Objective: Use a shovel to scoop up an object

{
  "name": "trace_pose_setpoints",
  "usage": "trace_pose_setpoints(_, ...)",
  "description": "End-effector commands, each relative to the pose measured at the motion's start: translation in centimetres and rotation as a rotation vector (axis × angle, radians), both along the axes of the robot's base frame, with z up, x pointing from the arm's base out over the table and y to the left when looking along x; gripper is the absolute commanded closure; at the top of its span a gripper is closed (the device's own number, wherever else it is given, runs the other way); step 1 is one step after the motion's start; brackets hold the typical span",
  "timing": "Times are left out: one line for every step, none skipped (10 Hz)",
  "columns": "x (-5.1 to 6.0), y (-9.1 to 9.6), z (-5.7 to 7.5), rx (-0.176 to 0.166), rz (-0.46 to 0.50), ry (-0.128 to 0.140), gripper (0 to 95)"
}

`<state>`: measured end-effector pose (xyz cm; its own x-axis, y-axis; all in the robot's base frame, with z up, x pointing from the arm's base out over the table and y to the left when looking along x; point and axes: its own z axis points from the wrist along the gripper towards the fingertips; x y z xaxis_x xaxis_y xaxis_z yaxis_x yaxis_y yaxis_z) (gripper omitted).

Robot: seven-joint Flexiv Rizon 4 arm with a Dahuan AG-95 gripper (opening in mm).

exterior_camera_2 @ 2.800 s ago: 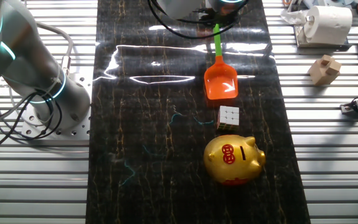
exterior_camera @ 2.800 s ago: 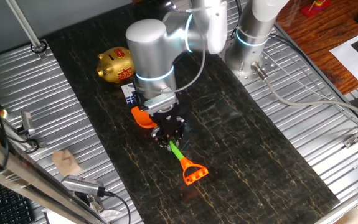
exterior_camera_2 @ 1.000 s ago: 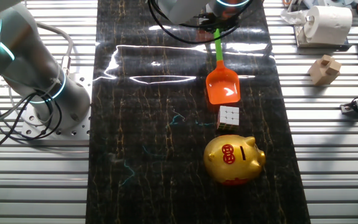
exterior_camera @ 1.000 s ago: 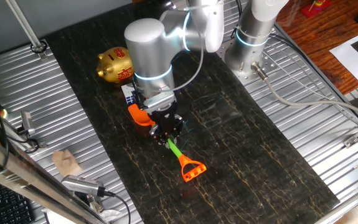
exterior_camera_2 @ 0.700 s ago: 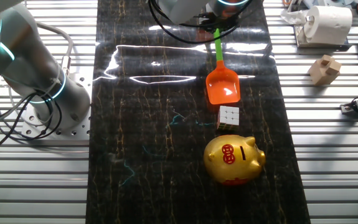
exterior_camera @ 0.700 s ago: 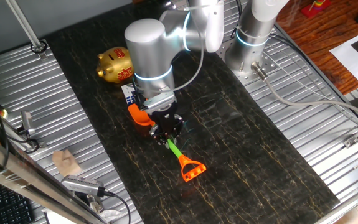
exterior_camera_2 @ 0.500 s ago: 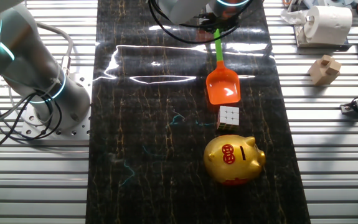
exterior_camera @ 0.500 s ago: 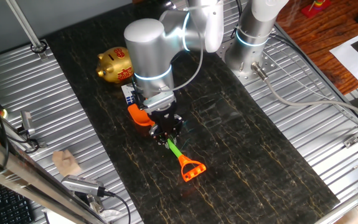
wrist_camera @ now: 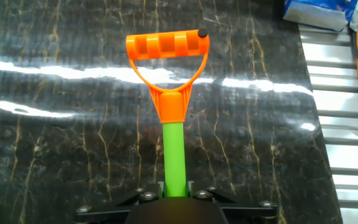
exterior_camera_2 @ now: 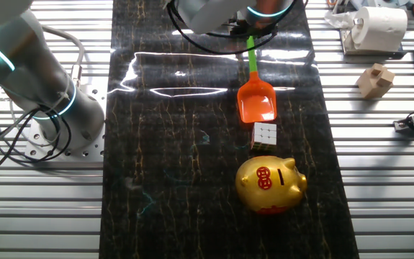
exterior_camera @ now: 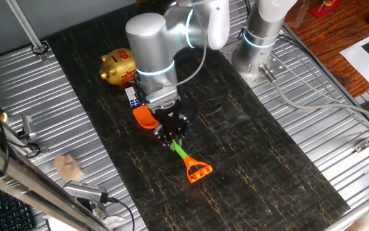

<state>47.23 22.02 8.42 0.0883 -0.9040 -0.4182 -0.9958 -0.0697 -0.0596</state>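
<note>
My gripper (exterior_camera: 171, 136) is shut on the green shaft of the shovel (exterior_camera: 183, 154). The orange blade (exterior_camera_2: 256, 105) lies low on the black mat, its front edge just short of the cube (exterior_camera_2: 264, 134). The cube shows white squares on top and sits between the blade and the gold piggy bank (exterior_camera_2: 269, 184). In the one fixed view the arm hides a small part of the cube (exterior_camera: 131, 97). In the hand view the green shaft (wrist_camera: 174, 155) runs from the gripper (wrist_camera: 174, 188) up to the orange loop handle (wrist_camera: 167, 53).
A wooden block (exterior_camera_2: 376, 80) and a paper roll (exterior_camera_2: 379, 25) sit on the ribbed metal right of the mat. The second arm's base (exterior_camera_2: 55, 108) stands at the left. A blue and white packet (wrist_camera: 319, 12) lies at the hand view's top right.
The gripper and shovel have moved a little toward the cube; the blade's edge is now closer to it. The cube and piggy bank have not moved.
</note>
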Motion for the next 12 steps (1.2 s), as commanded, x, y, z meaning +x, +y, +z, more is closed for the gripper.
trace_pose_setpoints(0.1, 0.0, -0.1, 0.013, -0.003, -0.003, 95.0)
trace_pose_setpoints(0.1, 0.0, 0.0, 0.019, -0.002, -0.004, 95.0)
trace_pose_setpoints(0.2, -0.1, 0.0, 0.022, 0.0, -0.005, 95.0)
trace_pose_setpoints(0.2, -0.2, 0.0, 0.019, 0.004, -0.007, 95.0)
trace_pose_setpoints(0.2, -0.4, -0.1, 0.022, 0.007, -0.008, 95.0)
trace_pose_setpoints(0.2, -0.5, -0.1, 0.023, 0.007, -0.008, 95.0)
trace_pose_setpoints(0.2, -0.6, -0.2, 0.021, 0.009, -0.009, 95.0)
trace_pose_setpoints(0.1, -0.7, -0.3, 0.021, 0.009, -0.009, 95.0)
trace_pose_setpoints(0.1, -0.9, -0.4, 0.022, 0.01, -0.01, 95.0)
trace_pose_setpoints(0.0, -1.0, -0.4, 0.023, 0.011, -0.011, 95.0)
trace_pose_setpoints(0.0, -1.2, -0.4, 0.026, 0.011, -0.012, 95.0)
trace_pose_setpoints(-0.1, -1.4, -0.5, 0.032, 0.012, -0.014, 95.0)
